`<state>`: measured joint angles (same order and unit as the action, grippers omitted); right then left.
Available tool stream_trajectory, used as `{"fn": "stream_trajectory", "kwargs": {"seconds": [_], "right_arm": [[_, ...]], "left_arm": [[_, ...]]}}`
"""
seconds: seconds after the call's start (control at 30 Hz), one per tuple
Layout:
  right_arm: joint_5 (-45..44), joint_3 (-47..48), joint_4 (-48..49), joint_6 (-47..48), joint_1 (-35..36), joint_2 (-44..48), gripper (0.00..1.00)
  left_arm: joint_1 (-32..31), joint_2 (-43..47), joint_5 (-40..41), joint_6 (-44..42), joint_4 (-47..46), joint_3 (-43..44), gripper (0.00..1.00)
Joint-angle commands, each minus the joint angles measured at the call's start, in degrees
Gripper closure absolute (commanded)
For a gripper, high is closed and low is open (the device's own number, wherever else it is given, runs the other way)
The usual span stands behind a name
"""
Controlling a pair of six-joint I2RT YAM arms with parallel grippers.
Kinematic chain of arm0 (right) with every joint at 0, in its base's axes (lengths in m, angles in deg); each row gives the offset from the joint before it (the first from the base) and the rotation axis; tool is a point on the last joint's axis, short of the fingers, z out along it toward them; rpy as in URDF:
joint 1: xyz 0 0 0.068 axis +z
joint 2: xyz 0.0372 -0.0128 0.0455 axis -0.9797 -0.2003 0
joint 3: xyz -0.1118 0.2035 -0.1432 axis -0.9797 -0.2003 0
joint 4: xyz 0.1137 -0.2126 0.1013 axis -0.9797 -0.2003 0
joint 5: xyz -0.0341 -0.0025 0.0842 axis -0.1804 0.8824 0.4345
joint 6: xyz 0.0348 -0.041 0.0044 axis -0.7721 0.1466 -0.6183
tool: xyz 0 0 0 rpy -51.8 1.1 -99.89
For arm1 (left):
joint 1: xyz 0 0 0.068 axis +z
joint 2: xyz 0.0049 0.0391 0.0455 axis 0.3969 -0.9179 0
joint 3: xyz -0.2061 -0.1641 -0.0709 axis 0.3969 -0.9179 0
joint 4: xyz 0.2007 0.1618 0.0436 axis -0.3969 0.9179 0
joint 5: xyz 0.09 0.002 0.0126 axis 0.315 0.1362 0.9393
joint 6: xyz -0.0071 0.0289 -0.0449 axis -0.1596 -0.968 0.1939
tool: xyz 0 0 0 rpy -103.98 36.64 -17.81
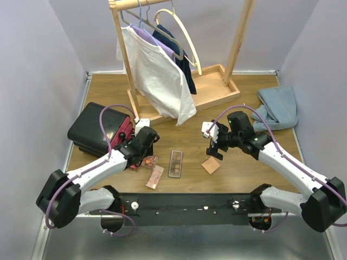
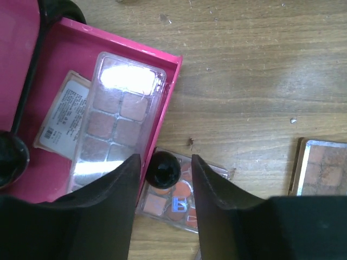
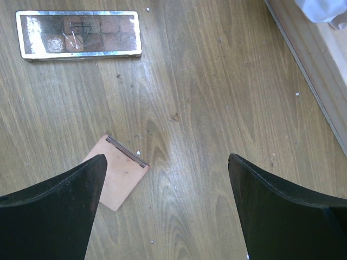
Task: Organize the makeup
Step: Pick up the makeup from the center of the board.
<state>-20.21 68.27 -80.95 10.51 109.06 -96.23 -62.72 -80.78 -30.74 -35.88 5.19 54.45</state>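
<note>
- Makeup is only partly sorted. The left gripper (image 2: 165,160) stands over the pink drawer's round black knob, jaws half apart on either side and, as far as I can see, not pressing it.
- This knob sticks out above a clear compact (image 2: 179,205), just beside the pink drawer (image 2: 54,59).
- Inside the drawer lie a clear palette (image 2: 116,114) and a labelled flat pack (image 2: 62,116).
- The right gripper (image 3: 165,158) hangs wide apart, holding nothing, above a peach compact (image 3: 116,176).
- Left to do, I judge: both compacts, the long palette (image 3: 78,34) and a second palette (image 1: 155,177) near the tabletop (image 1: 108,92) front edge.
- The blue cloth (image 1: 279,108) at the right edge and the clothes rack (image 1: 211,93) at the far edge stand well apart.
</note>
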Motion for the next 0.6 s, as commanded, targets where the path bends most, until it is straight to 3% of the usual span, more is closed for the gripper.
{"fn": "stream_trajectory", "kwargs": {"seconds": [0.0, 0.13, 0.57], "right_arm": [[1.25, -1.29, -0.9, 0.57, -0.46, -0.35, 0.0], [1.16, -1.29, -0.9, 0.65, -0.46, -0.61, 0.0], [1.16, -1.29, -1.07, 0.83, -0.55, -0.87, 0.0]], "left_arm": [[0.57, -1.67, -4.02, -1.7, -2.29, 1.14, 0.54], [0.57, -0.8, -8.5, -1.96, -3.61, 0.44, 0.68], [0.57, 1.49, -17.83, -2.76, -7.83, 0.35, 0.67]]}}
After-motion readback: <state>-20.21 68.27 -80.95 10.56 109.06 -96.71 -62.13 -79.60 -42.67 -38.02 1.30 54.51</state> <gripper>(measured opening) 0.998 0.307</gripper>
